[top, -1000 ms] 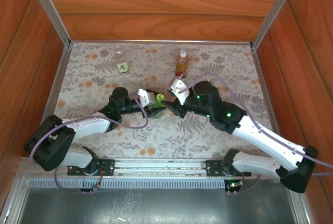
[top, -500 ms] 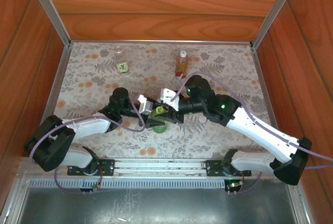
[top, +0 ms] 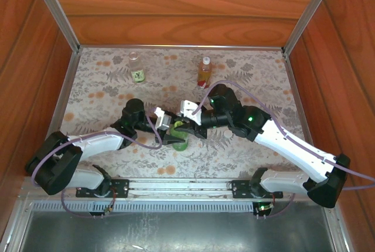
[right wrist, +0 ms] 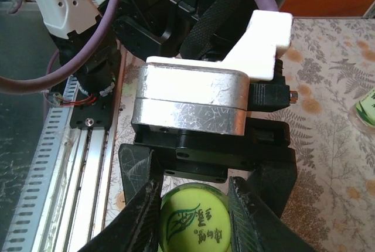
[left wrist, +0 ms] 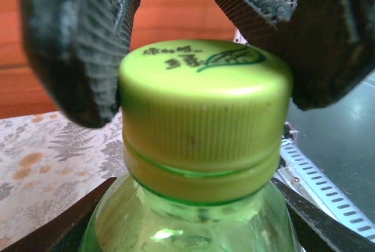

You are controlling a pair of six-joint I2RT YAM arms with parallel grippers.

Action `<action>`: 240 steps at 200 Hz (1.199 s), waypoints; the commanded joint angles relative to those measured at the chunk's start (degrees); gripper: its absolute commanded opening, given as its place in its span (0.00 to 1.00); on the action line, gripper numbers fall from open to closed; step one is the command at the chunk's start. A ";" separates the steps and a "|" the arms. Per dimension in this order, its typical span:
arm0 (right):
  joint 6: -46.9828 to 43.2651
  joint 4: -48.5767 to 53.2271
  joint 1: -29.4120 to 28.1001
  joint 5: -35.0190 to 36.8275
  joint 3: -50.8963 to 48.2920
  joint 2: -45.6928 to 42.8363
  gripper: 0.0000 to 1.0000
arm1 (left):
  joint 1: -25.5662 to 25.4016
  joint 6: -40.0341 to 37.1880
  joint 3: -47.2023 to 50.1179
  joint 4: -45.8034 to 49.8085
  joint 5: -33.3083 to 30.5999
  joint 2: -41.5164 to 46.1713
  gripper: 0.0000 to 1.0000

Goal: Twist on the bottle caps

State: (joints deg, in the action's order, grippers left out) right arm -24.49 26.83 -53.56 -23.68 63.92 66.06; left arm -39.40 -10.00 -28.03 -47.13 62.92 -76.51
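Right end effector (right wrist: 193, 217) clamps ribbed, leaf-printed yellow-green cap (left wrist: 205, 111); left end effector (left wrist: 190, 231) clamps bottle (top: 180, 143)

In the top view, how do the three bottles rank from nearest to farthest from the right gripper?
1. Green bottle, centre; the right gripper clasps its cap.
2. Amber bottle, back, right of centre.
3. Clear labelled bottle, back left.

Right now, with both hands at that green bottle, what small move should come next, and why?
Probably the right hand should twist counter-clockwise. It grips the yellow-green ribbed plastic cap, which sits level on the green plastic bottle, and the left hand clamps that bottle below to steady it.
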 commanded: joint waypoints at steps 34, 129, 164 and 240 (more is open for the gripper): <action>14.49 -12.73 0.30 27.19 -1.84 0.78 0.10 | -0.33 0.82 -2.69 -1.26 -26.54 2.71 0.61; 31.20 -5.51 0.57 52.64 0.83 4.34 0.12 | -2.78 -2.38 -5.08 -1.21 -37.50 -1.41 0.61; 17.39 -11.71 0.72 26.85 -3.31 -3.15 0.43 | -1.49 -3.24 -2.94 -1.22 -24.88 -0.57 0.62; 4.09 0.66 2.19 -4.64 0.02 -6.23 0.59 | -0.26 1.37 -3.93 -1.05 4.35 -0.46 0.62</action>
State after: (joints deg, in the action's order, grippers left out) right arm -14.83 20.91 -51.70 -16.34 61.23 57.87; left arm -39.77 -10.48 -31.00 -46.78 56.62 -77.71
